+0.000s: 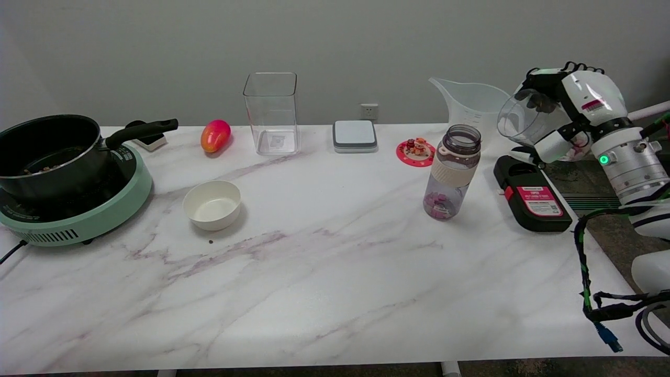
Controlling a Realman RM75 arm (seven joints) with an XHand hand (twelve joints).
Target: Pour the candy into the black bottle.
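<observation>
One clear cup, light and rigid (likely slippery), gripped around its wall by the right hand near the desk's right edge, tilted toward the black bottle

The table looks like white marble with purple veins, smooth and a little glossy. The bottle is smoky clear plastic with a matt cream band. The cup in the hand is clear plastic; the hand has glossy white shells and black parts. The jug and the tall box are also clear plastic. The pot is matt black. The bowl is smooth and cream white.
</observation>
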